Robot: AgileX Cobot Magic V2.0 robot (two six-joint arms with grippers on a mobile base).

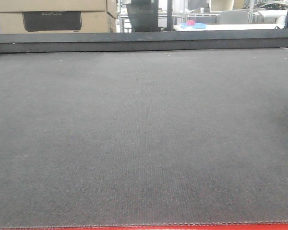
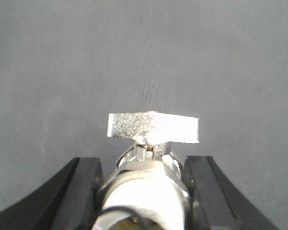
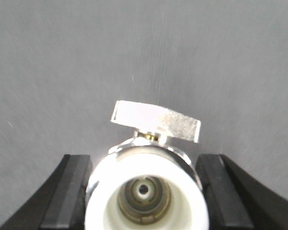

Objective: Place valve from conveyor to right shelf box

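Note:
The conveyor's dark grey woven belt (image 1: pixel 144 134) fills the front view, with its red frame (image 1: pixel 182 226) along the near edge; no valve or gripper shows there. In the left wrist view my left gripper (image 2: pixel 144 163) is shut on a silvery valve (image 2: pixel 144 191) with a white cap and a flat metal handle (image 2: pixel 153 128) on top. In the right wrist view my right gripper (image 3: pixel 144 160) is shut on another valve (image 3: pixel 146 191), whose open white end faces the camera and whose handle (image 3: pixel 156 121) points up. The grey belt lies behind both. The shelf box is out of view.
A dark rail (image 1: pixel 144 40) runs along the belt's far edge. Cardboard boxes (image 1: pixel 53 17) stand behind it at the back left. A white table with a blue and pink object (image 1: pixel 194 24) is at the back right.

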